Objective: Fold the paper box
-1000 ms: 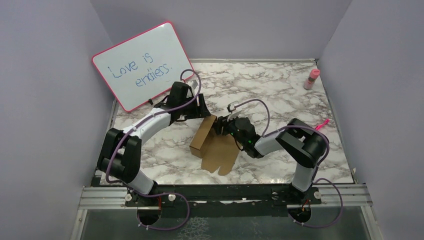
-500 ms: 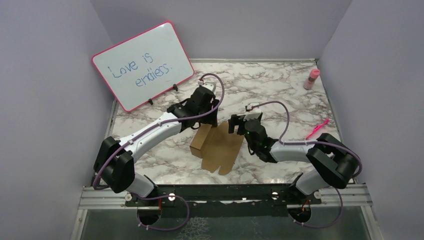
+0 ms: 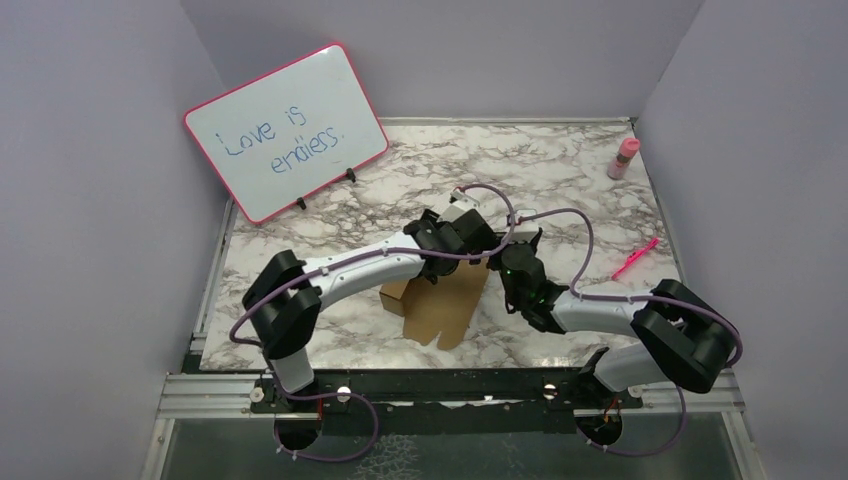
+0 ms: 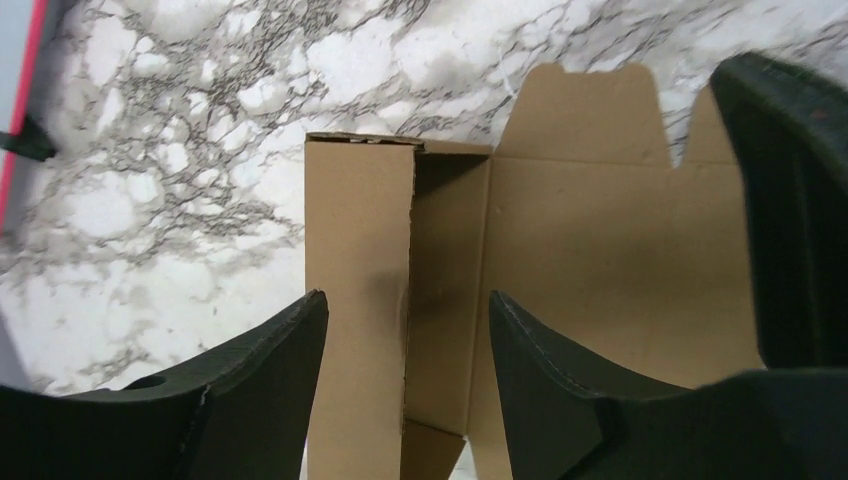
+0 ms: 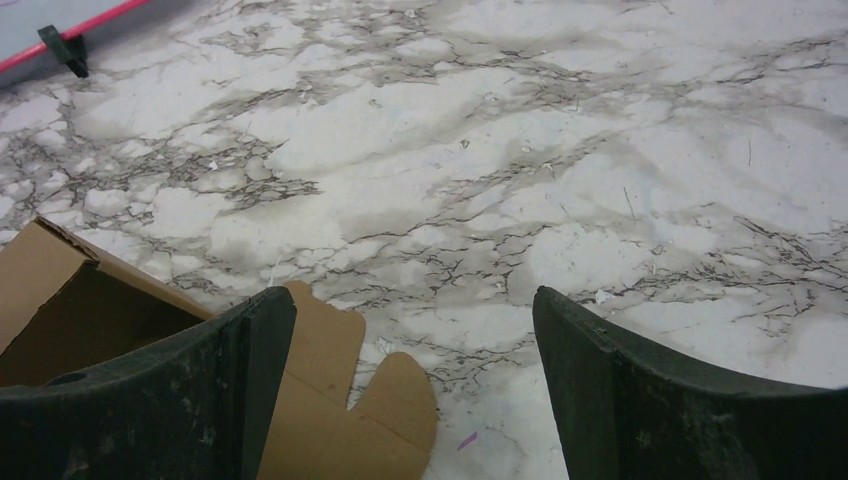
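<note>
Brown cardboard, the paper box (image 3: pixel 445 300) lies in the middle of the marble table (image 3: pixel 560 170), with one long side folded up into a hollow wall and the rest spread flat, rounded tabs at its end. The left claw (image 4: pixel 406 297) hangs over that raised wall with its jaws apart, gripping nothing. The right claw (image 5: pixel 412 295) is spread wide and released, over the marble just beside the box's edge.

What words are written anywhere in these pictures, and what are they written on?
"Love is endless." - blue handwriting on the pink-framed whiteboard.
The small pink bottle: any label is too small to read.
The plain brown cardboard box: no print visible.
</note>
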You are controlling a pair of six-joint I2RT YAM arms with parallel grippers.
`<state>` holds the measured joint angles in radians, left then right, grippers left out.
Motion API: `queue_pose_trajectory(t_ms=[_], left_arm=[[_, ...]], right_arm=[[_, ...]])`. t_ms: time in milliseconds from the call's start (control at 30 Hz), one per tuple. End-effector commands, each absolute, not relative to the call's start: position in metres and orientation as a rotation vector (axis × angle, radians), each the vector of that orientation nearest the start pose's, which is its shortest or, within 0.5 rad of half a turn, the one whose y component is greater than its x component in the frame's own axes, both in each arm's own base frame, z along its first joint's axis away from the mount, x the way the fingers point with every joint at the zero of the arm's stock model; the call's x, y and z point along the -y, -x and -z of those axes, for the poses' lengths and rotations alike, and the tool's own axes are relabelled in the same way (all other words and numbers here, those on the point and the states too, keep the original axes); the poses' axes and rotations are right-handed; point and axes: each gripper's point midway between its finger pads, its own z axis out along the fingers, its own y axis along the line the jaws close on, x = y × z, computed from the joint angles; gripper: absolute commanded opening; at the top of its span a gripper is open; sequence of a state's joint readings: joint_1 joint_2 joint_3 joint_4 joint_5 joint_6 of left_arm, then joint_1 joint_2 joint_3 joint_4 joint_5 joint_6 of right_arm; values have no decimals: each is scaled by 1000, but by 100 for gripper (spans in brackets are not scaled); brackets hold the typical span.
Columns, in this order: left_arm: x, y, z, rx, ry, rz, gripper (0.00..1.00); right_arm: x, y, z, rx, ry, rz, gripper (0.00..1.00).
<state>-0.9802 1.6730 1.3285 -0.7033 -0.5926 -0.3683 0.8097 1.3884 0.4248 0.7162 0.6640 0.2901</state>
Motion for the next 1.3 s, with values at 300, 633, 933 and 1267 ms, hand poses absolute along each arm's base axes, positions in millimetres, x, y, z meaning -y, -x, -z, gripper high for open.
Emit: queue_pose_trajectory(t_ms=[300,633,933,1267], left_arm=[[227,-293,-130,-2173,-565,-727,46],[212,-292,-126,-2177,-527,-752,22],[183,-290,-118,-2235,-398,-715,7],[153,-288,-119,-2292,-149,-413,1]], right_arm=[[-173,-322,-140,-1655,-114,-191,92],[-163,-315,-158,-1591,-142,-224,90],[-159,-313,-166,-1570,-154,-231,90],[-161,-312,-167,-1568,-144,-245,89]])
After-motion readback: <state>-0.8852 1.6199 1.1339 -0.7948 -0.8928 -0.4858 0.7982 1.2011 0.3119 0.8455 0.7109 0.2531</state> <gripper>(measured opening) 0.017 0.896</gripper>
